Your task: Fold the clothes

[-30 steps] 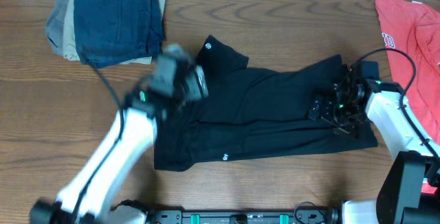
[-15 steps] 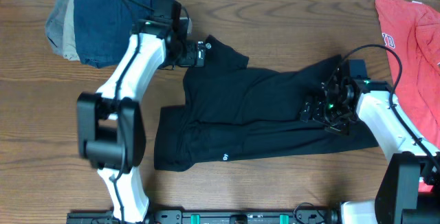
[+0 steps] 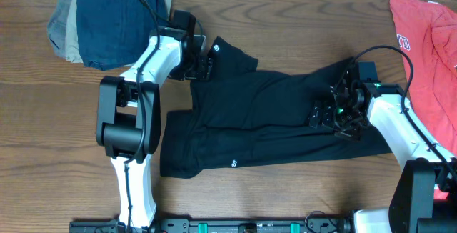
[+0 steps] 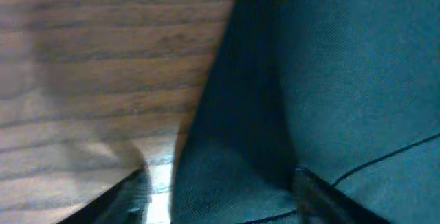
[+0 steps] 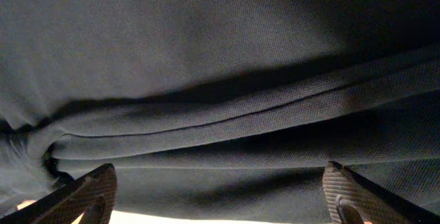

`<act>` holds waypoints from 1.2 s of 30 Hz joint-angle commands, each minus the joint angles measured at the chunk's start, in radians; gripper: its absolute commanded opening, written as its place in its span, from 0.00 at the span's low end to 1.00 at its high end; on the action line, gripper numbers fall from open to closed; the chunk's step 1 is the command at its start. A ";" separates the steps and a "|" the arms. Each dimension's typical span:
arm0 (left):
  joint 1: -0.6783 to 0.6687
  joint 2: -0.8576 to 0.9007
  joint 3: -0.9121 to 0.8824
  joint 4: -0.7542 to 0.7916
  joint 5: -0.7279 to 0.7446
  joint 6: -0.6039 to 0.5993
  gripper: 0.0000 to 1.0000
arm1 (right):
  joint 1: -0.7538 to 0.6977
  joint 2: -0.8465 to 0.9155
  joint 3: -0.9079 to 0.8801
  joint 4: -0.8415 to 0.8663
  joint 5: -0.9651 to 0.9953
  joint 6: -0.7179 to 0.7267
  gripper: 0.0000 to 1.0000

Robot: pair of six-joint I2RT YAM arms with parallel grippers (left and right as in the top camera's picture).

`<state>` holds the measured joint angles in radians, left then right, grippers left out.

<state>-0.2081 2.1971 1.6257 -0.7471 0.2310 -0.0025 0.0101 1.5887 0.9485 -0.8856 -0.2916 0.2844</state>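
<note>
The black T-shirt (image 3: 271, 119) lies partly folded across the middle of the table, with small white logo marks at its upper-left sleeve and lower hem. My left gripper (image 3: 207, 63) is at that upper-left sleeve. In the left wrist view its fingers (image 4: 227, 196) are apart, straddling the fabric's (image 4: 330, 80) edge where it meets the wood. My right gripper (image 3: 319, 116) is low over the shirt's right part. In the right wrist view its fingers (image 5: 220, 196) are wide open over bunched folds of the fabric (image 5: 206, 45).
A stack of folded dark blue, tan and grey garments (image 3: 118, 22) sits at the back left, close to my left arm. A red T-shirt (image 3: 428, 40) lies at the far right edge. Bare wooden table (image 3: 285, 18) surrounds the shirt.
My left arm has come down to the shirt's upper-left sleeve. My right gripper has shifted slightly left over the shirt.
</note>
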 commanded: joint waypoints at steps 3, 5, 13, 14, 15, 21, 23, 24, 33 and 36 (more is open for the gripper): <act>-0.034 0.050 0.014 -0.007 -0.054 0.008 0.27 | 0.010 0.003 0.011 0.001 0.000 -0.008 0.93; -0.045 0.052 0.014 -0.003 -0.093 -0.003 0.06 | 0.010 0.000 0.018 0.002 0.031 0.000 0.96; -0.050 0.053 0.014 0.004 -0.207 -0.086 0.06 | -0.008 -0.047 0.237 -0.090 0.215 0.016 0.99; -0.050 0.053 0.014 0.006 -0.207 -0.086 0.06 | -0.011 -0.047 0.272 -0.091 0.238 0.005 0.99; -0.050 0.053 0.014 0.008 -0.207 -0.086 0.06 | -0.016 -0.046 0.308 -0.080 0.268 -0.007 0.99; -0.050 0.053 0.011 0.011 -0.206 -0.086 0.06 | -0.060 -0.035 0.396 0.090 0.346 -0.113 0.99; -0.050 0.053 0.004 0.011 -0.206 -0.086 0.06 | -0.092 -0.017 0.409 0.134 0.356 -0.116 0.99; -0.050 0.053 -0.001 0.011 -0.206 -0.085 0.06 | -0.114 -0.002 0.415 0.152 0.356 -0.117 0.99; -0.051 0.053 -0.048 0.039 -0.206 -0.086 0.06 | -0.237 0.261 0.528 0.187 0.237 -0.197 0.99; -0.051 0.053 -0.059 0.047 -0.206 -0.086 0.07 | -0.236 0.355 0.578 0.199 0.184 -0.235 0.99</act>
<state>-0.2684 2.2051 1.6142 -0.7036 0.0669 -0.0788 -0.2245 1.8801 1.4723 -0.6933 -0.0341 0.1112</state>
